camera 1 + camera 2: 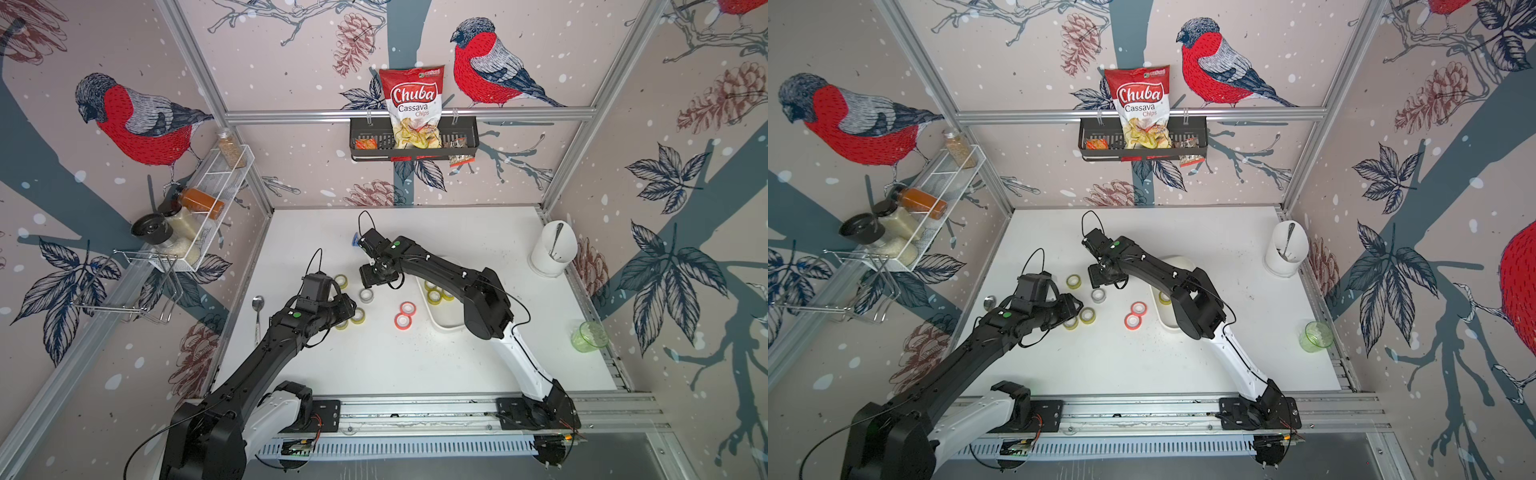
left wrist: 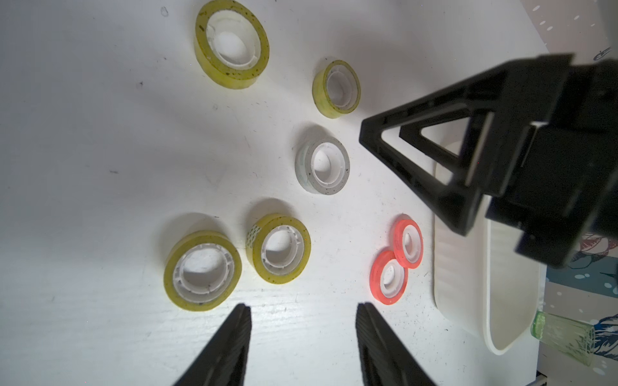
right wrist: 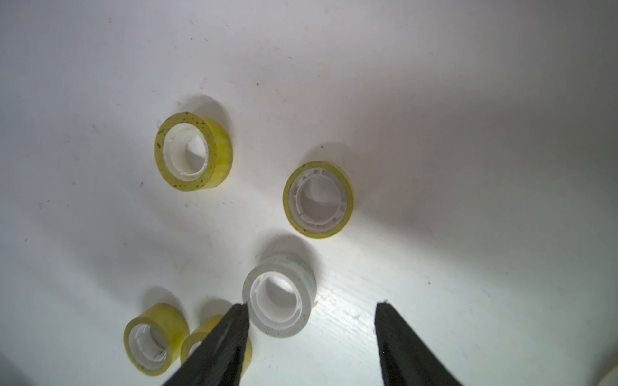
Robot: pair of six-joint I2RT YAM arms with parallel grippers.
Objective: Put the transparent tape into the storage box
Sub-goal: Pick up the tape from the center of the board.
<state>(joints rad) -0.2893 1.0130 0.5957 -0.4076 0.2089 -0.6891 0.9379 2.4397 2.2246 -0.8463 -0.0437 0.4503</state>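
Right arm (image 1: 440, 270) arches over the storage box (image 2: 461, 267), wrist bent down. Right gripper (image 3: 312, 305) hangs empty with jaws well apart, above a whitish transparent tape roll (image 3: 279, 294) lying flat on the table (image 1: 415, 365) just off the box on the left arm's side. Left arm (image 1: 266, 353) stretches forward and low. Left gripper (image 2: 302, 309) is parted, holding nothing, near yellowish tape rolls (image 2: 279, 249) farther from the box. Boxed rolls (image 1: 434, 296) lie inside it. Beyond the box, the wall bag (image 1: 413, 108) reads "Chuba Cassava Chips".
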